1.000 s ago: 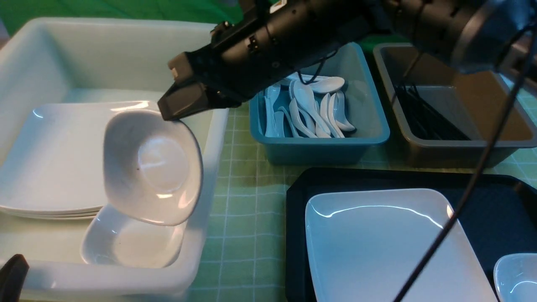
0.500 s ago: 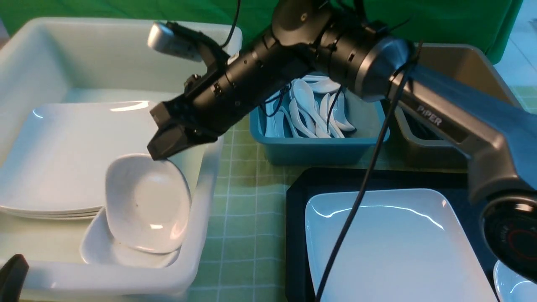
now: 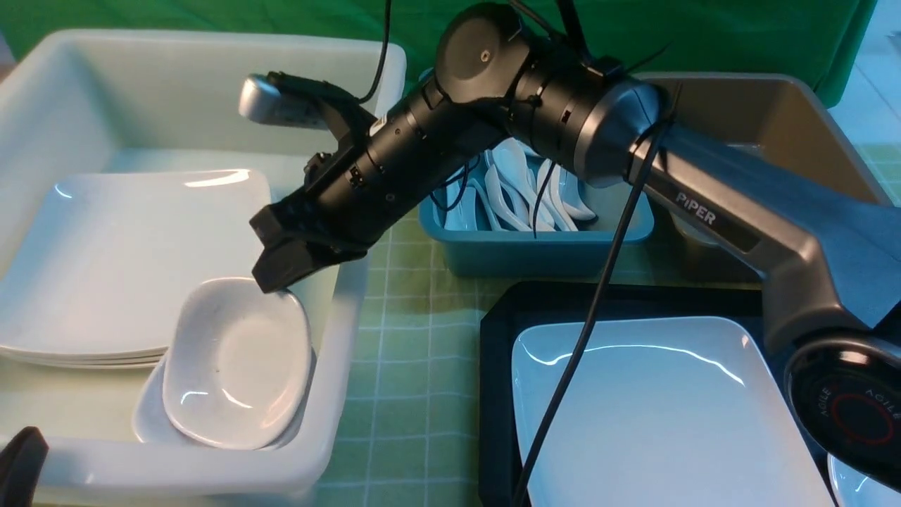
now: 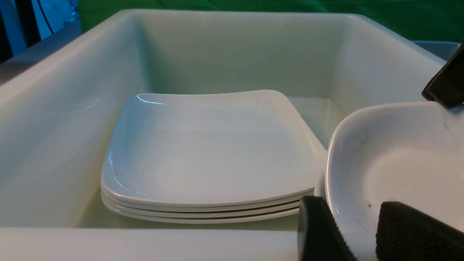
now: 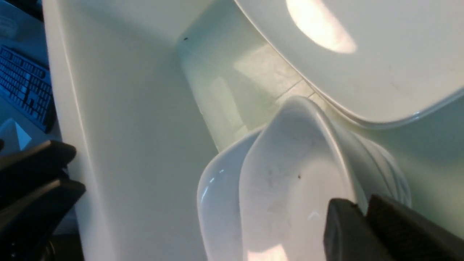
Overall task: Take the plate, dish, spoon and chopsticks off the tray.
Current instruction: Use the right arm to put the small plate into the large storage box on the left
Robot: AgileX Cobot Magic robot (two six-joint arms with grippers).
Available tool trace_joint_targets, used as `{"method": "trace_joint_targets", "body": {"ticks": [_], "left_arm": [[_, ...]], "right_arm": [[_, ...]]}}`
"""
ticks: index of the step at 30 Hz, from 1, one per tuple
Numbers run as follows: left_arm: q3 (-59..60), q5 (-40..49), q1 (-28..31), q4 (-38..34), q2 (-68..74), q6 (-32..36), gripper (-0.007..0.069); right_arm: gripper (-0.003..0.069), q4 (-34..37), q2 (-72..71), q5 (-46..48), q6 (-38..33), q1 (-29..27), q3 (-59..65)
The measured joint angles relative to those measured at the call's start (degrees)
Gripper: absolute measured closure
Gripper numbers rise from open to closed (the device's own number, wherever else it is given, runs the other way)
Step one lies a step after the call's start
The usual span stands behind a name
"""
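Note:
A small white dish (image 3: pixel 236 362) is tilted over another small dish (image 3: pixel 144 422) at the near right corner of the white tub (image 3: pixel 346 331). My right gripper (image 3: pixel 271 280) is at its far rim, and the fingers (image 5: pixel 340 221) are opening a little at that rim (image 5: pixel 359 203). The large square plate (image 3: pixel 654 408) lies on the black tray (image 3: pixel 496 338). My left gripper (image 4: pixel 349 217) stands open outside the tub's near wall, with nothing between its fingers. No spoon or chopsticks show on the visible part of the tray.
A stack of large white plates (image 3: pixel 112 260) fills the tub's left side. Behind the tray, a blue tub (image 3: pixel 549 246) holds several white spoons and a brown tub (image 3: pixel 774 120) stands to its right. Another small dish (image 3: pixel 855 486) sits at the tray's near right corner.
The right gripper has lowered the dish from a steep tilt above the tub until it is just over the lower dish, still tilted. The left arm has not moved.

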Motion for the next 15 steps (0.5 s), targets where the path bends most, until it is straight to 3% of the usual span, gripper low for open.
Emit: {"method": "trace_joint_targets", "body": {"ticks": [1,6,15], "left_arm": [[0.0,0.0,0.0,0.0,0.0,0.0,0.0400],[0.0,0.0,0.0,0.0,0.0,0.2,0.0400],[0.0,0.0,0.0,0.0,0.0,0.3,0.0400]], "right_arm": [[0.0478,-0.7,0.2,0.4,0.0,0.0,0.0],[0.0352,-0.6,0.1,0.6,-0.3,0.2,-0.1],[0.0372,-11.0,-3.0,3.3,-0.9,0.5,-5.6]]}}
